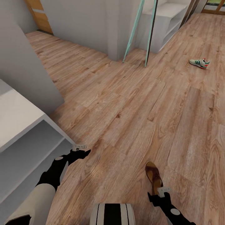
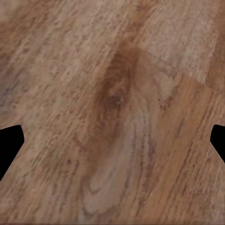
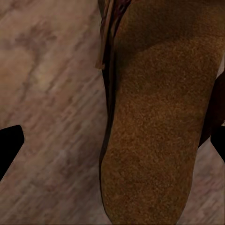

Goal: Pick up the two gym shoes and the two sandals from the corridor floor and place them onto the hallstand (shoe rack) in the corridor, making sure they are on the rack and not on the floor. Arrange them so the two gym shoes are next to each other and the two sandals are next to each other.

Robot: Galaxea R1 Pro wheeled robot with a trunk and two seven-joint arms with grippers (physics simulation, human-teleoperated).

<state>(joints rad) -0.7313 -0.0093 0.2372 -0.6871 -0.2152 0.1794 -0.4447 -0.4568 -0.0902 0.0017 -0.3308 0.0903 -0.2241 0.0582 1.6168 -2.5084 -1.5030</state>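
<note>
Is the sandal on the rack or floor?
On the floor: the sandal lies on the wood planks ahead of the right gripper.

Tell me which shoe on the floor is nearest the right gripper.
The brown sandal, lying right under the right gripper on the wood floor. The white gym shoe with green stripes lies far off, near the white shelf unit.

My right gripper [image 1: 163, 191] covers the heel end of the sandal [image 1: 153, 176] just ahead of it. Up close, that sandal [image 3: 159, 117] runs off the picture's edges. Far beyond that gripper, the gym shoe [image 1: 199, 63] is too small for me to see its laces.
</note>
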